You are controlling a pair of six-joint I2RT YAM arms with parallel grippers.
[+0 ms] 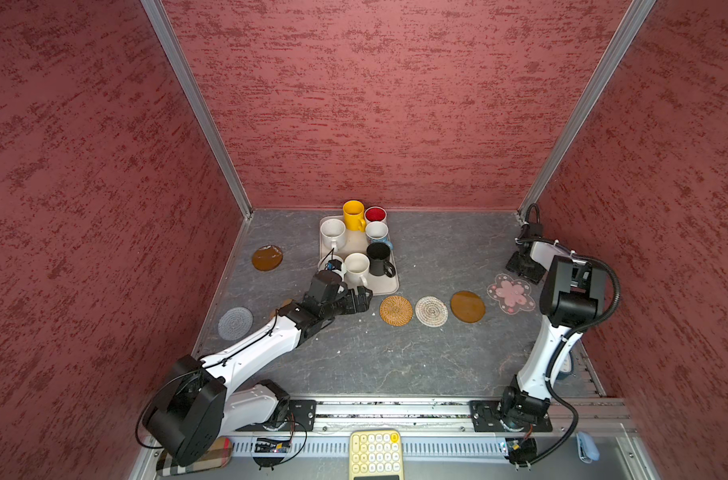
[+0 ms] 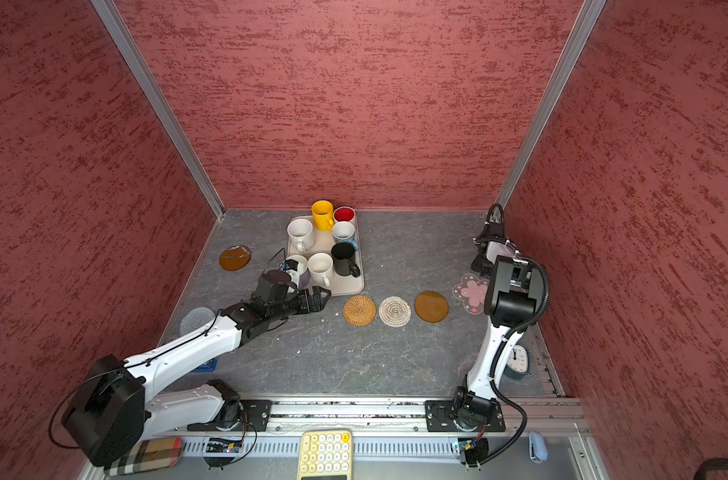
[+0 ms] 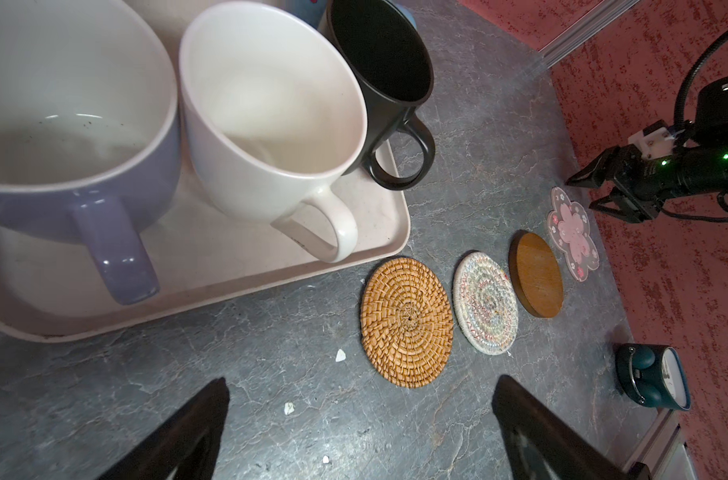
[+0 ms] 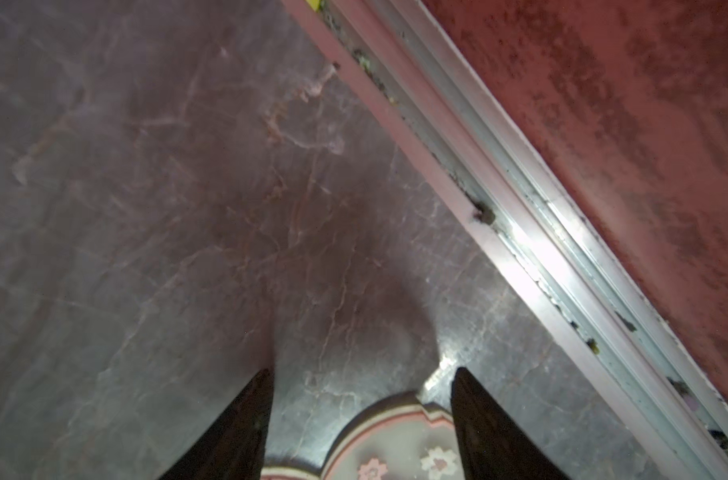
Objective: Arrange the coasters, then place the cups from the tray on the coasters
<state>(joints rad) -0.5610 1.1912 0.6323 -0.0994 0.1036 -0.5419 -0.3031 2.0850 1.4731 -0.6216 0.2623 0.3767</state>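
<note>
The cream tray (image 1: pixel 389 286) holds several cups: yellow (image 1: pixel 353 215), red-inside (image 1: pixel 375 215), light blue (image 1: pixel 378 232), black (image 1: pixel 379 258) and white ones (image 1: pixel 357 268). In front lie a rattan coaster (image 1: pixel 396 310), a whitish woven one (image 1: pixel 431 311), an amber disc (image 1: pixel 467 306) and the pink flower (image 1: pixel 511 293). Another amber disc (image 1: pixel 267 257) and a grey woven round (image 1: pixel 235 323) lie at the left. My left gripper (image 1: pixel 364 299) (image 3: pixel 362 386) hovers open and empty beside the rattan coaster (image 3: pixel 407 322). My right gripper (image 1: pixel 524 268) (image 4: pixel 361 374) stands open at the flower's (image 4: pixel 395 444) far edge.
Red walls close in on three sides, and the right gripper is near the right wall's metal rail (image 4: pixel 520 232). A teal alarm clock (image 2: pixel 518 360) stands at the front right. A yellow calculator (image 1: pixel 376 453) lies beyond the front rail.
</note>
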